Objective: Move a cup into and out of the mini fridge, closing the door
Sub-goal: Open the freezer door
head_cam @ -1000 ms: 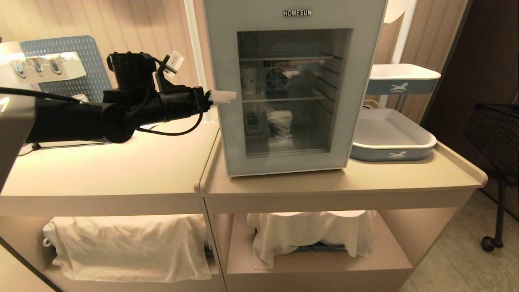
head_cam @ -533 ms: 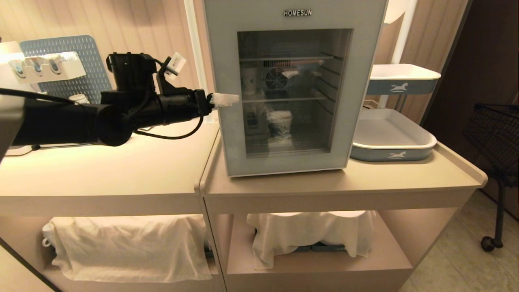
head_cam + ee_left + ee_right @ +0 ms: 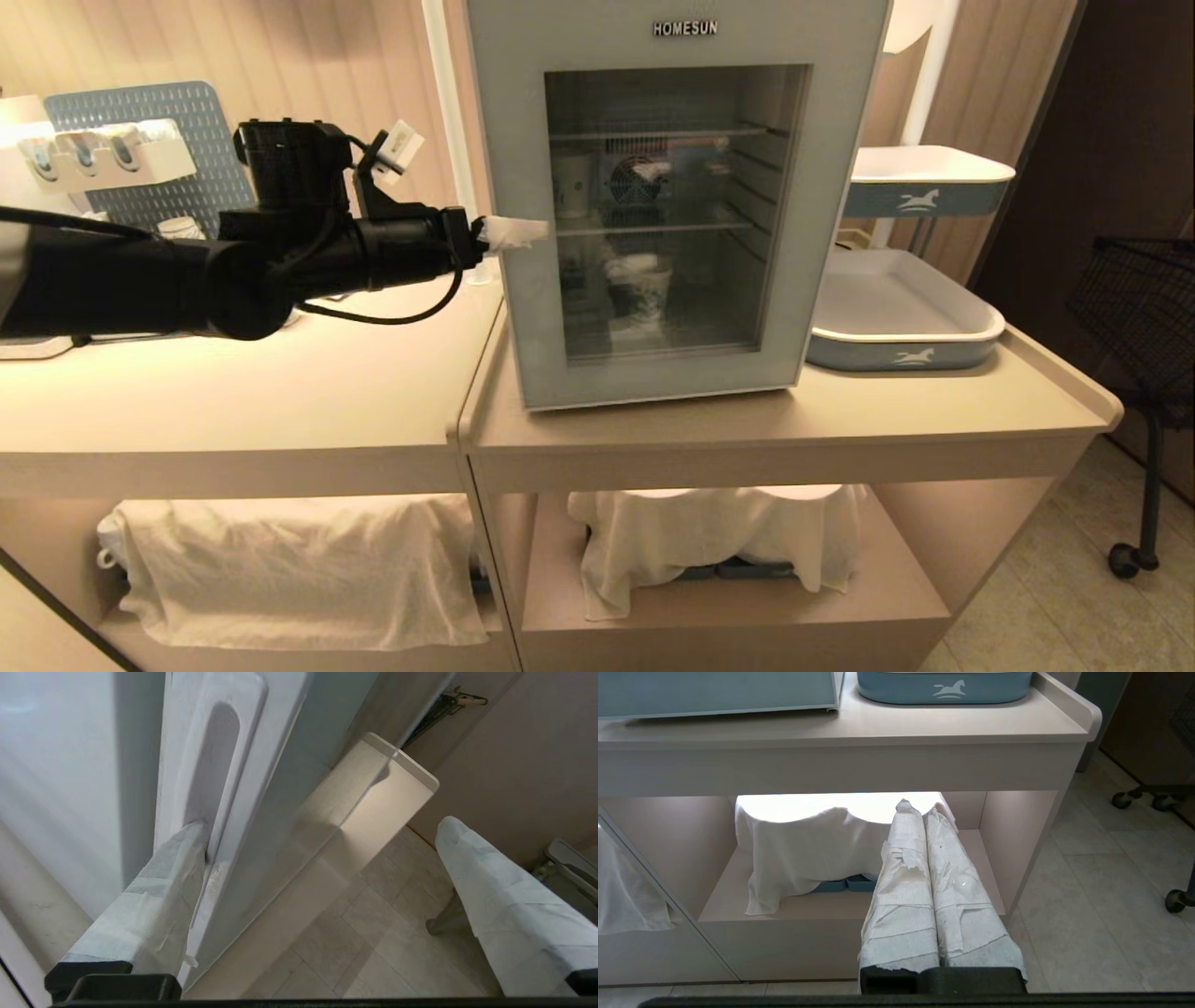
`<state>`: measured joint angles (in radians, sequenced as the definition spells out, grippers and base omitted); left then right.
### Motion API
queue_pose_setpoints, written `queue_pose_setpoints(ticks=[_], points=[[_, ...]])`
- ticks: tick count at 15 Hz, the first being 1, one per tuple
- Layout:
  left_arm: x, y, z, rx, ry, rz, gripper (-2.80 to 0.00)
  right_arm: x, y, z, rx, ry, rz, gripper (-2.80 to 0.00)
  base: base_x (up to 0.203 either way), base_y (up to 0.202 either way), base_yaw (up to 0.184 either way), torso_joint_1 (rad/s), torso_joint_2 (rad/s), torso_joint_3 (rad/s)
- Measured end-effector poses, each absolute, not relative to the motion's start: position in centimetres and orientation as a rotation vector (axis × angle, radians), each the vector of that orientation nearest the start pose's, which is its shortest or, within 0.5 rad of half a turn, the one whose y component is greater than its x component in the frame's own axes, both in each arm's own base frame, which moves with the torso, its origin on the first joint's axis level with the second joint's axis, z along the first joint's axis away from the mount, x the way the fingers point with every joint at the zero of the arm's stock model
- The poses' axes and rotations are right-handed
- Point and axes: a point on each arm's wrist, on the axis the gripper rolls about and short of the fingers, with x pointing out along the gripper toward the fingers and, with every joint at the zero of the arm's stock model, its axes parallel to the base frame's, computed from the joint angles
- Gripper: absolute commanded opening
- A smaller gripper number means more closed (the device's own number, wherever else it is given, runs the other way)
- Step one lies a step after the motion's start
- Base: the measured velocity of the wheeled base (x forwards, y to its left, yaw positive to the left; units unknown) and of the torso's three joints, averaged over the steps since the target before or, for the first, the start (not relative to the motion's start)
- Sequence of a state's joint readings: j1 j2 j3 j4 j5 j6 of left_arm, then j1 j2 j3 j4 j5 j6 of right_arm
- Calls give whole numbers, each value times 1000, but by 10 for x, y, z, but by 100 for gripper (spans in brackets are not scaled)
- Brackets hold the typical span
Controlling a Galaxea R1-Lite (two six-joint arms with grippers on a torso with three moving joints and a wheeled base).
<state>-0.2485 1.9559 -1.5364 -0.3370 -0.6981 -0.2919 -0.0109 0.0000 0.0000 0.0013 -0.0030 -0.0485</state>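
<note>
Fingers spread – one hooked on door edge, cup inside

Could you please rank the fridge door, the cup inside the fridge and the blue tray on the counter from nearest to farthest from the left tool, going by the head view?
1. Door: touching the left tool.
2. Cup: behind the glass, lower shelf.
3. Blue tray: right of the fridge.

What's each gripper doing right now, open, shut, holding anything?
Left gripper: open, one of its fingers hooked in the handle recess on the door edge, holding nothing.
Right gripper: shut, empty, parked low by the counter shelf.
</note>
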Motion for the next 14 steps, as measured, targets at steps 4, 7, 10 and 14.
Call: queue_pose_setpoints(ticks=[4,7,10,14], points=[[375,-110,270,-289,227,-927,0,-23,0,75,-49,2,-13,-280,0,0,0,0,0,0],[365,-107,270,-286,239,-929,0,-23,0,75,-48,2,-14,-280,0,0,0,0,0,0],[346,-102,267,-291,268,-928,0,-23,0,75,-49,2,-14,-280,0,0,0,0,0,0],[314,-95,270,-306,303,-925,0,-23,0,75,-48,2,-14,-280,0,0,0,0,0,0]])
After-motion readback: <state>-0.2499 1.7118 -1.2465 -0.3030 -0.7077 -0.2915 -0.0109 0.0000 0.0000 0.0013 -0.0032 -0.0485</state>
